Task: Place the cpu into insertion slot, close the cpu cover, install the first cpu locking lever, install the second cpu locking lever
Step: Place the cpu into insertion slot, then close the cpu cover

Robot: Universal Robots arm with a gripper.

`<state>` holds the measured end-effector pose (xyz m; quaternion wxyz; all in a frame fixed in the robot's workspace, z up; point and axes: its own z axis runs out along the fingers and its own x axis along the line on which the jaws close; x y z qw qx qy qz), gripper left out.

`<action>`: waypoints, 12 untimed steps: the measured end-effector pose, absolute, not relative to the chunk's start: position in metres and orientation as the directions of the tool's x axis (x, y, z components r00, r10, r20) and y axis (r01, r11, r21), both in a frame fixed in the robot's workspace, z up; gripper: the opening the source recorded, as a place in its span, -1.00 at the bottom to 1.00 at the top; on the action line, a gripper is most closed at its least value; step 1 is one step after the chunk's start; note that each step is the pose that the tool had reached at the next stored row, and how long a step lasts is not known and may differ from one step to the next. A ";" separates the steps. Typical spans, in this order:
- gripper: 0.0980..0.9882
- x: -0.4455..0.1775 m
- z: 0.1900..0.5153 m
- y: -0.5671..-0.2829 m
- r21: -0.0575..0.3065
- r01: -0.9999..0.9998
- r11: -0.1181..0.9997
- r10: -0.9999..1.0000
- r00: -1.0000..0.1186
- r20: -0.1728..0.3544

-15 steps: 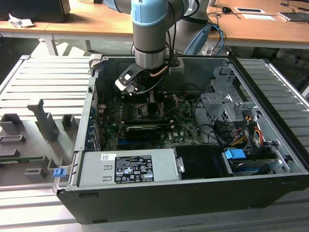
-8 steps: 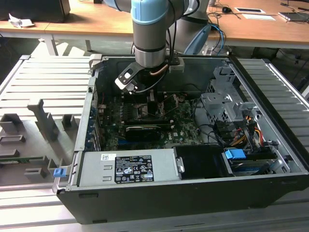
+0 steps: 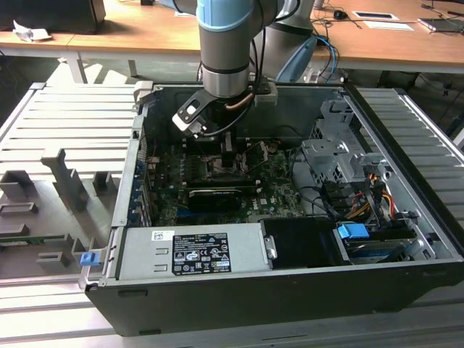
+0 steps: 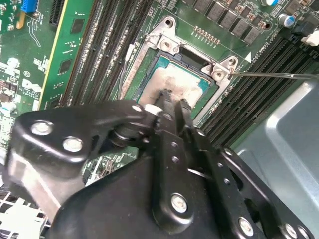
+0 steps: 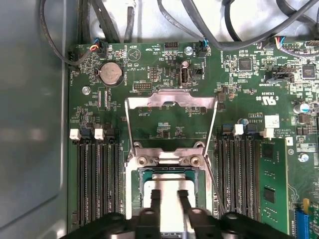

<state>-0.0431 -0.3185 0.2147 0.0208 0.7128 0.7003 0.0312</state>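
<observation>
A: Tool state, quick.
B: The gripper [image 5: 169, 193] has its fingers at a narrow gap, with pale metal showing between them. Nothing is clamped that I can see. The tips are right over the middle of the cpu [image 4: 180, 83]; I can't tell whether they touch.

A: Where's the cpu?
B: Flat in the insertion slot [image 4: 194, 57], and it looks seated. My read: narrow fingers over its centre, not at its edges, so they aren't carrying it.

A: Cover?
B: The cpu cover [image 5: 149, 101] is flipped open and lies back past its hinge, which leaves the socket open from above. The board shows through its window. A thin locking lever [image 4: 279, 75] sticks out free, unlatched, as it would need to be for the cover to lift.

A: Surface, room?
B: A green motherboard [image 5: 99, 114] with memory slots [image 5: 97, 179] on both sides of the socket. It sits inside an open computer case [image 3: 290, 304] that lies on a grey ribbed tabletop [image 3: 65, 123]. There are wooden desks [image 3: 145, 36] behind.
</observation>
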 end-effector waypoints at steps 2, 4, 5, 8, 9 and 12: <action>-0.98 -0.043 0.217 -0.318 0.074 0.997 -0.018 1.000 0.017 0.014; -0.98 -0.043 0.218 -0.319 0.073 0.997 -0.018 1.000 0.017 0.013; -0.98 -0.043 0.219 -0.319 0.073 0.997 -0.018 1.000 0.017 0.013; -0.98 -0.043 0.219 -0.318 0.074 0.997 -0.018 1.000 0.017 0.013; -0.98 -0.043 0.220 -0.318 0.073 0.997 -0.018 1.000 0.017 0.013; -0.98 -0.042 0.220 -0.319 0.073 0.997 -0.018 1.000 0.017 0.013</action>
